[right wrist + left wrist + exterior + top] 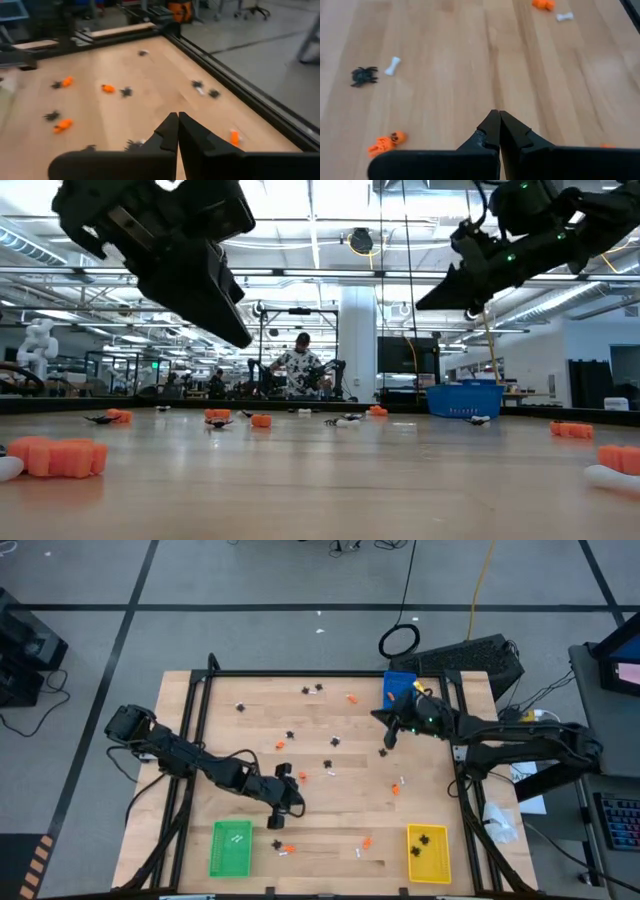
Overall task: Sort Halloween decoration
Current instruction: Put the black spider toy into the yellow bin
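On the wooden table (pixel 330 805), item by item:

Halloween decoration (pixel 330 771), loose: tiny orange lumps, black spider-like shapes and white bone-like sticks, scattered over most of the tabletop, densest across the middle and thinner toward the front edge. Left wrist view shows one black spider (pixel 364 75) just beside a white bone (pixel 393 65), an orange skull-like lump (pixel 386 143) nearer the camera, and another orange lump with a bone at the far side.

Green tray (pixel 231 847): front of the table on the left arm's side; a couple of white pieces lie inside.

Yellow tray (pixel 428 852): front of the table on the right arm's side; a couple of black spider shapes lie inside.

Blue tray (pixel 399 687): far edge of the table, beside the right arm; contents cannot be made out.

Left gripper (pixel 297 806): above the table's front-middle area, between the green tray and the centre scatter. Fingers (pixel 489 131) pressed together, nothing seen between them.

Right gripper (pixel 383 747): raised above the table's right half, near the blue tray, tilted nearly sideways. Fingers (pixel 170 131) pressed together; whether a trinket is pinched cannot be told.

Room beyond the table: a person (pixel 299 369) stands at a distance among workshop frames.
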Tool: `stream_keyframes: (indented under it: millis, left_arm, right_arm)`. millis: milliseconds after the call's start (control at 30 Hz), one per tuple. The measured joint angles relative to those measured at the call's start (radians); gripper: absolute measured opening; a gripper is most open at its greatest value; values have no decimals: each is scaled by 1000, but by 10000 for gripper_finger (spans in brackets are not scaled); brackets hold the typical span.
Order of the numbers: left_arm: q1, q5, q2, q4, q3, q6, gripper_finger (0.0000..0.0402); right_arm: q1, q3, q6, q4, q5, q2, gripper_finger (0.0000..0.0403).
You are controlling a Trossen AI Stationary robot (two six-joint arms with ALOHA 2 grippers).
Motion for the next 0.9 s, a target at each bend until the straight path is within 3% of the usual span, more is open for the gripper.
stream_keyframes:
  millis: [467,900]
  left_arm:
    - [-107,-3,0,-236,124,-59,1]
    - [-193,-6,0,-348,132,-118,1]
  right_arm:
    - [75,-3,-56,49,0,0,1]
    - [74,-3,-41,49,0,0,0]
